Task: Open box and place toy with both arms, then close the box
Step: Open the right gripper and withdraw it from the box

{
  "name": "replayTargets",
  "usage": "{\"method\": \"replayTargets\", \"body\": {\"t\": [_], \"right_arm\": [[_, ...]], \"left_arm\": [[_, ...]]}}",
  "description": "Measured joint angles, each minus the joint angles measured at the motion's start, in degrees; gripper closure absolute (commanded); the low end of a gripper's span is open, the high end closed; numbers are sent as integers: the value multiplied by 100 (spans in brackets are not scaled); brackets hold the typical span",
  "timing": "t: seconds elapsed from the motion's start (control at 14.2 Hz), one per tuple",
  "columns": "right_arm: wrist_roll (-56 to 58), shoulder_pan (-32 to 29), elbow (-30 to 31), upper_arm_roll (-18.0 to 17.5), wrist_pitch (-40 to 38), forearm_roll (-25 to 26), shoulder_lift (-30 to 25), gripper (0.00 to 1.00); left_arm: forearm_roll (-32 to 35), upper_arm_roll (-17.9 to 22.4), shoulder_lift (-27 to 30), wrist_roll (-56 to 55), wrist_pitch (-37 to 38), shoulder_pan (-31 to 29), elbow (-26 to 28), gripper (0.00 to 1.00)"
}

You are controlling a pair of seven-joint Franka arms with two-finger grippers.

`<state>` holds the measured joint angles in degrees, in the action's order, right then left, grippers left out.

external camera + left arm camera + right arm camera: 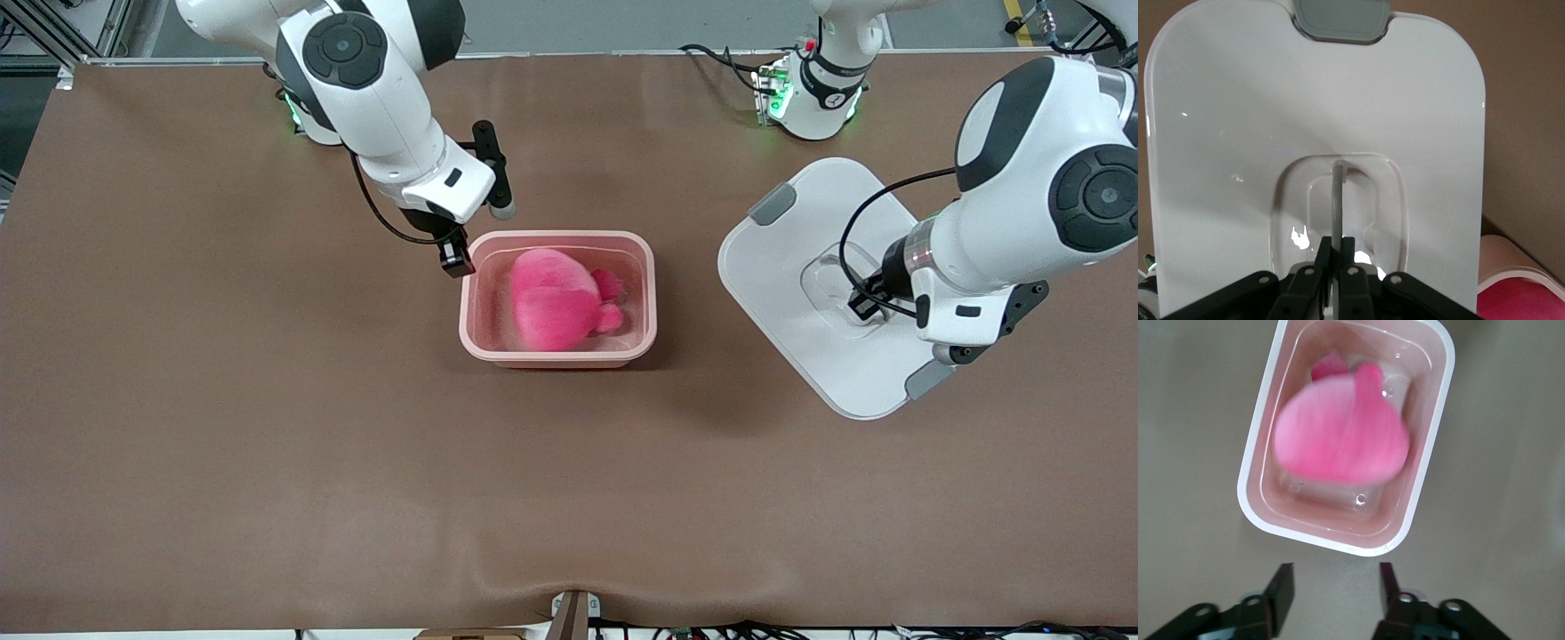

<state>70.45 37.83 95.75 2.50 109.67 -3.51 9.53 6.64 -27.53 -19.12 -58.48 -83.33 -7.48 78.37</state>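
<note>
The right gripper [1335, 597] hangs with its fingers spread apart and nothing between them, above the table just off the box's end that faces the right arm's end of the table. The box [557, 298], an open pale-pink tub, sits near the middle of the brown table [267, 444], and the toy [553, 302], a hot-pink plush, lies inside it, filling much of the tub; its outline is blurred. The left gripper [1335, 250] has its fingers pinched together on the thin upright bar of the clear handle [1338, 200] recessed in the centre of the white lid [800, 284]. The lid is off the box and well apart from it, toward the left arm's end of the table; it is lifted well clear of the table. Grey clips [772, 204] show at both of its ends. The brown covering has a small ridge along the table edge nearer to the front camera than the box. Past the table's edge by the arm bases, grey floor and cables show.
</note>
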Motion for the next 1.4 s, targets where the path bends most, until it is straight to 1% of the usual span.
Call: {"method": "replayTargets", "body": {"t": [0.28, 0.56, 0.77, 1.05, 1.4], "right_arm": [[-8, -12, -71, 66, -144, 0, -18, 0], [-6, -213, -253, 135, -784, 5, -71, 0], [-1, -619, -307, 160, -997, 9, -147, 0], [-117, -1225, -309, 184, -1082, 7, -226, 0], [-851, -1713, -311, 182, -1177, 7, -338, 0]], "left_arm": [[0, -22, 10, 1, 0, 2, -3, 100], [0, -24, 27, 0, 28, 2, -8, 100], [-36, -27, 58, 0, 240, -2, -9, 100], [-375, -13, 92, -120, 269, -22, -9, 100], [-401, -17, 92, -255, 266, -17, -8, 100]]}}
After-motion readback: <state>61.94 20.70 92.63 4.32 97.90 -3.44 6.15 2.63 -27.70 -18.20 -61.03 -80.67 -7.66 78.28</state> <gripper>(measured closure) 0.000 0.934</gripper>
